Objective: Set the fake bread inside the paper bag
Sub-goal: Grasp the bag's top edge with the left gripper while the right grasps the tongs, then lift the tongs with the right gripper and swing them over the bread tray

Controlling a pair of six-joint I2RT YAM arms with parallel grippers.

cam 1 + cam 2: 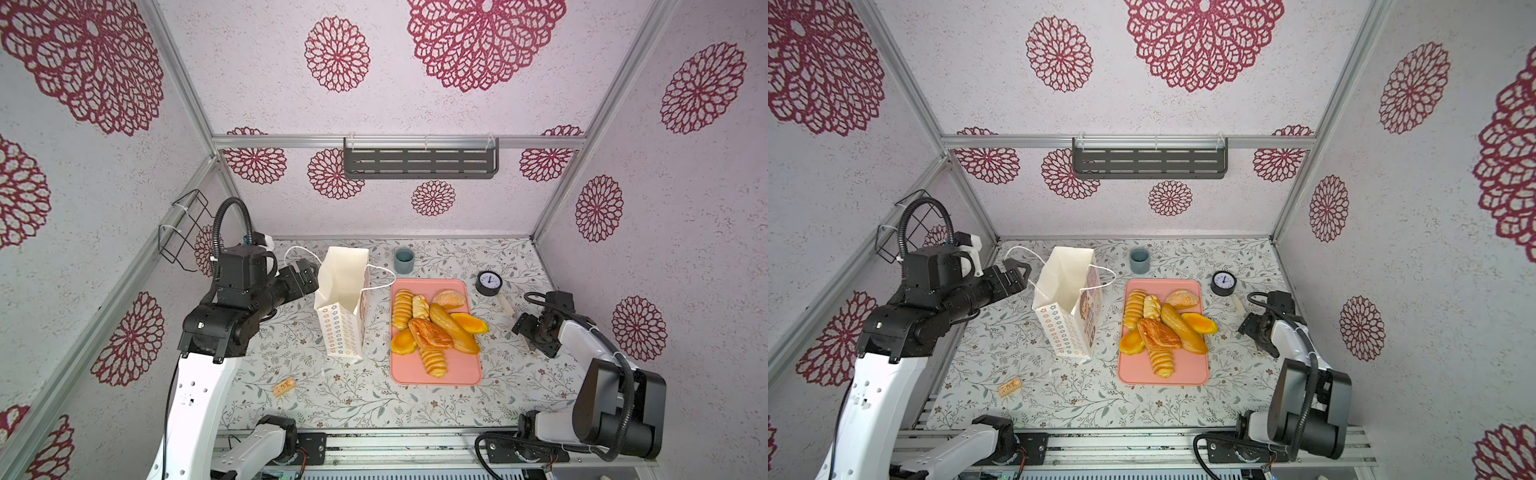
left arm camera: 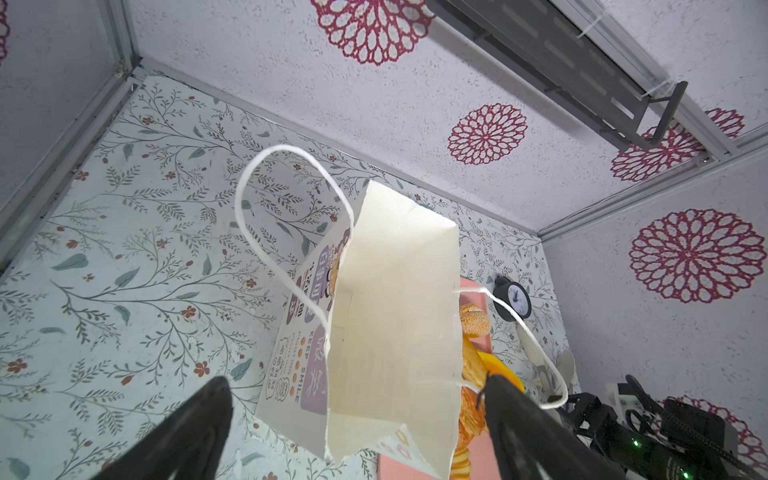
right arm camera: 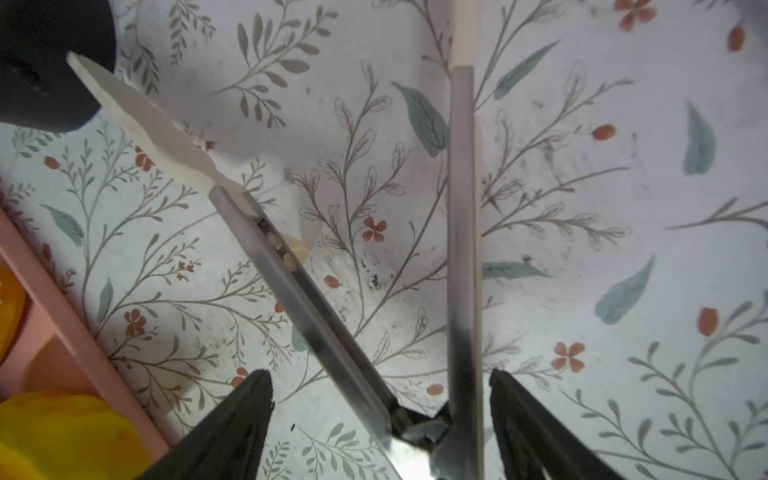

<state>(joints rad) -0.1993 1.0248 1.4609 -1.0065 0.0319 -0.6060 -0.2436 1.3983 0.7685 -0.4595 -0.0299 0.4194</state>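
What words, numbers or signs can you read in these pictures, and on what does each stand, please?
"KEEP SMILE": on the printed broad side of the paper bag, in the left wrist view.
Other characters and small print on that side: too blurred to read.
Numerals on the clock face: too small to read.
Marks on the small tan piece: too small to read.
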